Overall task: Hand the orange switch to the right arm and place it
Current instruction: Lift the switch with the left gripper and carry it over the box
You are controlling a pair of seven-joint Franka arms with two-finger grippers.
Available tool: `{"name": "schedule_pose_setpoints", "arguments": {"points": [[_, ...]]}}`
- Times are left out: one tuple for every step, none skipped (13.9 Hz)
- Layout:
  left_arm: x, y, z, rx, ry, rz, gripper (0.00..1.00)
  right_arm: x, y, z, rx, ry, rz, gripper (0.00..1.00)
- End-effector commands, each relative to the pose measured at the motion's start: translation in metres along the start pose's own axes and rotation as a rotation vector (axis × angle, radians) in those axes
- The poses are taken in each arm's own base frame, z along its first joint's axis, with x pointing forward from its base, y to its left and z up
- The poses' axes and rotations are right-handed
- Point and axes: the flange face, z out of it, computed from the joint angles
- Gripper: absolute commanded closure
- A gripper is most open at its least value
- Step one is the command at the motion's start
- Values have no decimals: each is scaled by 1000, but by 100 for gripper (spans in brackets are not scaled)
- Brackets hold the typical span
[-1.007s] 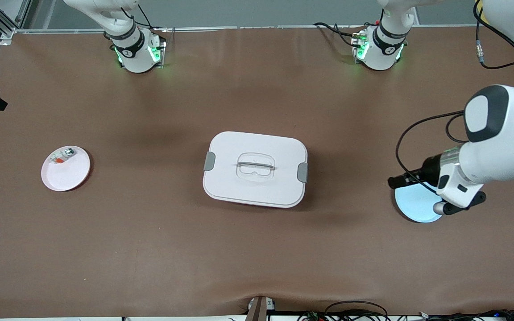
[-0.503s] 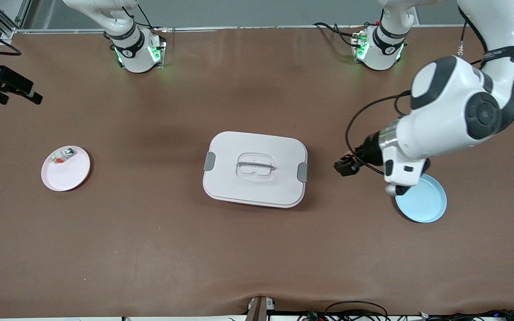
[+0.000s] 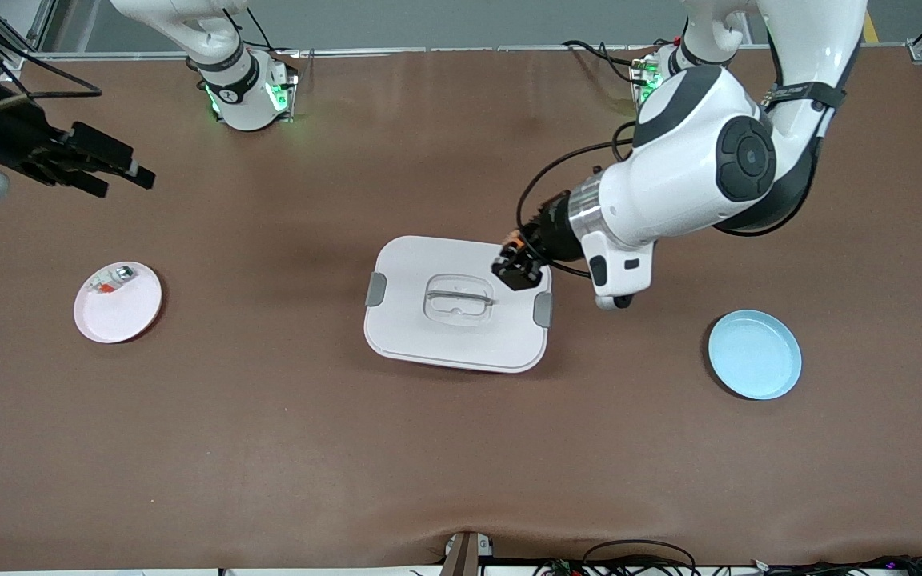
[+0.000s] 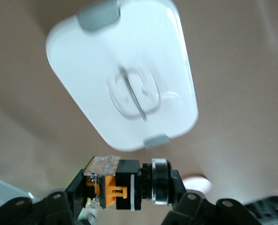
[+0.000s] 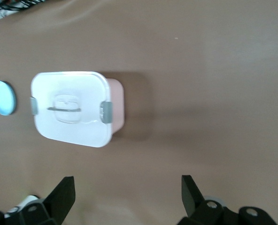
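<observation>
The orange switch (image 4: 111,187), a stubby black part with orange bands and a round button end, lies crosswise between the fingers of my left gripper (image 4: 127,188), which is shut on it. In the front view the left gripper (image 3: 519,270) hangs over the left-arm end of the white lidded box (image 3: 429,336), with the orange switch (image 3: 515,238) showing just at the hand. My right gripper (image 3: 109,164) stands open and empty over bare table at the right arm's end. In the right wrist view the right gripper (image 5: 127,194) has its fingers wide apart.
A pink plate (image 3: 129,316) holding a small whitish part (image 3: 111,280) lies at the right arm's end. A light blue plate (image 3: 755,354) lies bare at the left arm's end. The white box has a clear handle (image 3: 458,298) and grey side clips.
The left arm has swung from over the blue plate to over the white box, carrying the switch. The right gripper has come in from the table's edge toward the middle.
</observation>
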Motion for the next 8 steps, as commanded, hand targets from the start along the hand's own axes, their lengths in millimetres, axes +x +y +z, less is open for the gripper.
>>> {"name": "schedule_pose_setpoints", "arguments": {"points": [[-24,7,2,-39,-100,-113,100,-21,2,22,105,31,49,0],[-36,8,12,-40,-141,-144,100,-28,-1,32,130,44,53,0],[-47,10,22,-57,-172,-173,100,-34,-4,44,161,50,76,0],[-46,13,31,-61,-200,-211,100,-40,-10,56,192,59,89,0],[-59,11,44,-51,-213,-209,100,-49,-20,71,199,77,77,0],[-71,9,53,-49,-217,-201,100,-55,-29,83,200,94,79,0],[-79,7,66,-41,-223,-195,100,-59,-42,94,200,96,73,0],[-83,6,78,-34,-226,-193,100,-64,-58,101,203,94,60,0]]}}
